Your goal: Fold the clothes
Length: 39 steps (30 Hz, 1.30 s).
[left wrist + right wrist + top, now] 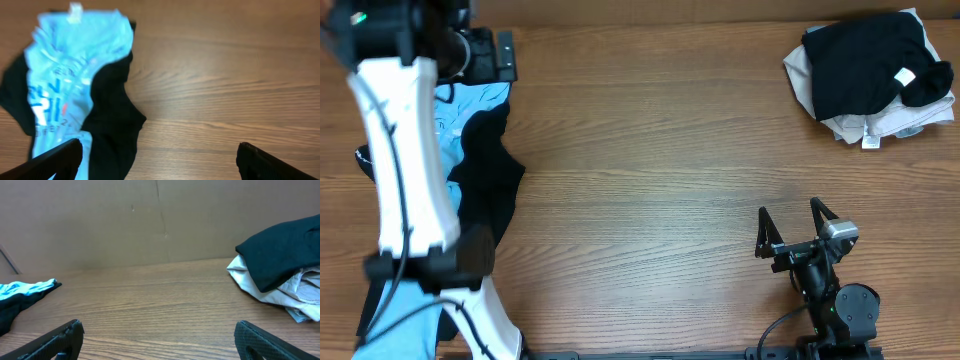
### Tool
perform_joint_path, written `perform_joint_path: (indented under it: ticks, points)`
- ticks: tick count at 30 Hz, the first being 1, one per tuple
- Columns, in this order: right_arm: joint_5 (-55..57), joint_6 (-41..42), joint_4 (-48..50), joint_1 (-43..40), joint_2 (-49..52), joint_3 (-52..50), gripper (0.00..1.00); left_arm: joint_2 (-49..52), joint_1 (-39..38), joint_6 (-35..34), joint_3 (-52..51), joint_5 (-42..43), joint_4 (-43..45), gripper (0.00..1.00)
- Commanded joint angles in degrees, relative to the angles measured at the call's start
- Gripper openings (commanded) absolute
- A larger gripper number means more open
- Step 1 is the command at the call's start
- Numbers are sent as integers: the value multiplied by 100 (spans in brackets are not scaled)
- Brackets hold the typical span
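**Fig. 1. Both claws empty and spread; soft garments lie to either side**

The left claw [159, 151] stands with its jaws wide and holds nothing. Ahead of it, toward its left finger, lies the light blue tee [75, 65], rumpled over a black garment [112, 120]. The right claw [157, 330] is likewise wide and empty. Well ahead of it and to its right, a black shirt [865, 60] with a white label [903, 78] is heaped on pale garments [880, 125].

Expect every piece to be light, limp and shapeless (none will keep an edge by itself). You would probably do best to pinch the tee at a hem or shoulder corner, close to the table [650, 150]. A grip on the bunched middle would likely pick up the black layer too.
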Motion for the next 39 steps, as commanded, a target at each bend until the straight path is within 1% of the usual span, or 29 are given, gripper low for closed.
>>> perform_joint_path:
  ticks: [1, 5, 8, 11, 13, 14, 17, 18, 20, 24, 28, 32, 33, 34, 39]
  points:
    - [50, 17, 22, 17, -68, -59, 100, -678, -140, -57, 7, 20, -31, 100]
    - [52, 17, 22, 17, -68, -59, 100, -1237, -313, -57, 7, 20, -31, 100]
    - [50, 17, 22, 17, -68, -59, 100, -1620, -610, -50, -70, 7, -31, 100]
    - [52, 17, 22, 17, -68, -59, 100, -1985, -898, 96, -420, -321, -31, 100]
    - [50, 17, 22, 17, -68, -59, 100, -2304, -1014, 107, -911, -616, -31, 100]
    - [50, 17, 22, 17, -68, -59, 100, -2474, -1040, 92, -1226, -614, -20, 100]
    - [50, 17, 22, 17, -68, -59, 100, -3121, -1036, -131, -2540, -612, 365, 100]
    - [50, 17, 22, 17, -68, -59, 100, -3438, -1036, -219, -3222, -612, 697, 100]
    - [52, 17, 22, 17, -68, -59, 100, -3915, -1036, -271, -4260, -605, 1292, 100]
    - [50, 17, 22, 17, -68, -59, 100, -5090, -1036, -518, -6832, -612, 2999, 100]
    - [50, 17, 22, 17, -68, -59, 100, -5960, -1036, -667, -8789, -603, 4717, 100]
    - [50, 17, 22, 17, -68, -59, 100, -6391, -1036, -662, -10054, -501, 6070, 100]
    - [52, 17, 22, 17, -68, -59, 100, -6428, -1036, -662, -10249, -459, 6290, 100]
    - [50, 17, 22, 17, -68, -59, 100, -6529, -1036, -662, -10657, -433, 6730, 100]
    - [50, 17, 22, 17, -68, -59, 100, -7167, -1036, -662, -11888, -420, 7838, 100]
